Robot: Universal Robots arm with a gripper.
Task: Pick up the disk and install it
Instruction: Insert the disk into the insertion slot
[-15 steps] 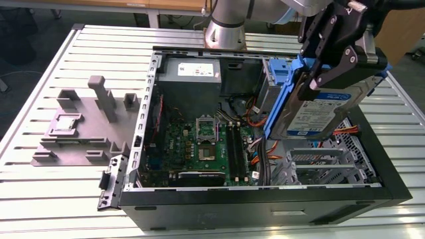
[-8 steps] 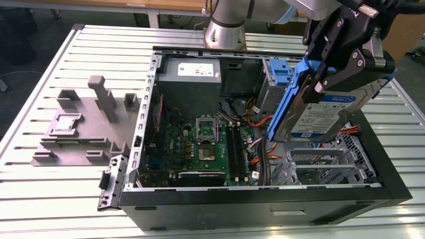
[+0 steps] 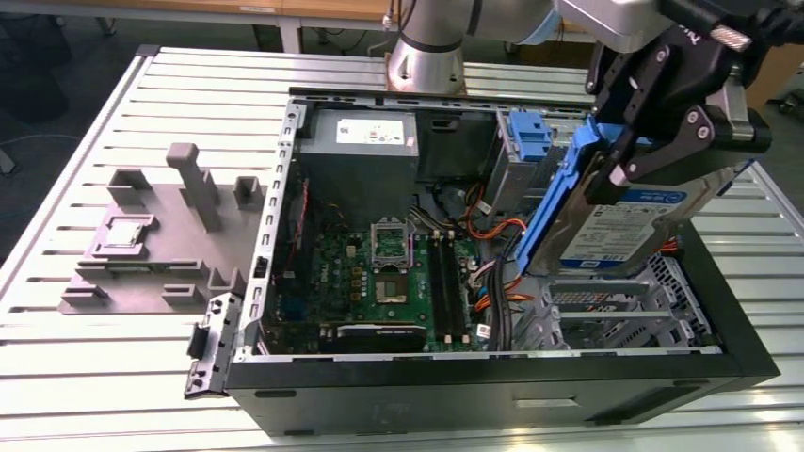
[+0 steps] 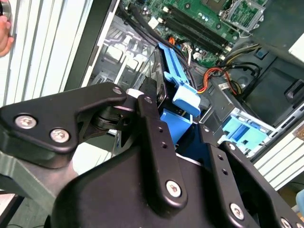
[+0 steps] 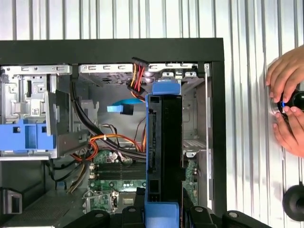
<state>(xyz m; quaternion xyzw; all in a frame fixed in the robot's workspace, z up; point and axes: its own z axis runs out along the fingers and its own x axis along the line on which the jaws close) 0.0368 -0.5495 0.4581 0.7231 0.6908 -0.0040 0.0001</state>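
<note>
where the slatted metal desk [image 3: 164,85] carries an open black computer case [image 3: 503,400], a grey moulded block [image 3: 164,235] lies just beside the case, at the exterior view's left. the disk [image 3: 624,226] hangs tilted on edge over the metal drive cage [image 3: 616,306] at the case's other end, with its white-and-blue label facing out and blue rails along its edges. the tool [image 3: 660,155] pinches the disk by its upper part. in the first wrist view the disk [image 5: 164,142] shows edge-on above the open case, and a person's hands [image 5: 287,102] hold a dark knob [image 5: 299,100] on the desk outside the case wall.
</note>
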